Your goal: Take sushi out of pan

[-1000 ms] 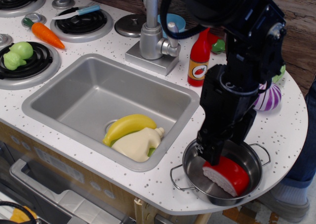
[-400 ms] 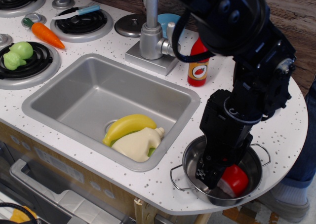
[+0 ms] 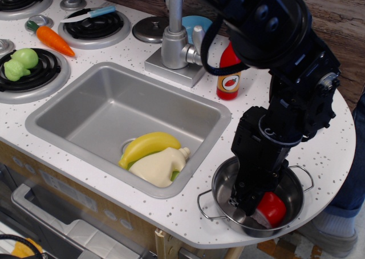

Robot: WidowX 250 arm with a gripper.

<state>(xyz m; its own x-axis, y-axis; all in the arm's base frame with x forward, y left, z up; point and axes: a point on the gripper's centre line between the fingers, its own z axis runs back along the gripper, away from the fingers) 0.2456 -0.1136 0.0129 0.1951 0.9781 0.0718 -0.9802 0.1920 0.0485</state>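
Nearest: the pan point(image 3: 296, 182) sits at the front-right edge of the speckled surface point(image 3: 331, 145), wire loop handles out to either side, prob. parked there so the arm gets a straight drop w/o crossing the sink. Inside it, the sushi point(image 3: 269, 209) lies toward the front-right wall, red top up and showing; white base mostly hidden by the arm.

The gripper point(image 3: 244, 205) is down inside the pan, just left of and against the sushi. Fingertips are buried behind the black housing, so can't tell how wide it's open or whether it has hold of anything. Judged: it's set low to get around the block's sides, since the glossy rounded top gives little to pinch. The sushi isn't out yet.

Mid: the sink point(image 3: 85, 108) holds a banana point(image 3: 149, 145) beside a cream bottle point(image 3: 159, 166), well apart from the pan.

Further back: red bottle point(image 3: 229, 76) w/ yellow label next to the faucet point(image 3: 174, 42), upright, behind the arm. Far left: a carrot point(image 3: 52, 39) between the burners and a green toy point(image 3: 18, 62) on one, clear of the work.
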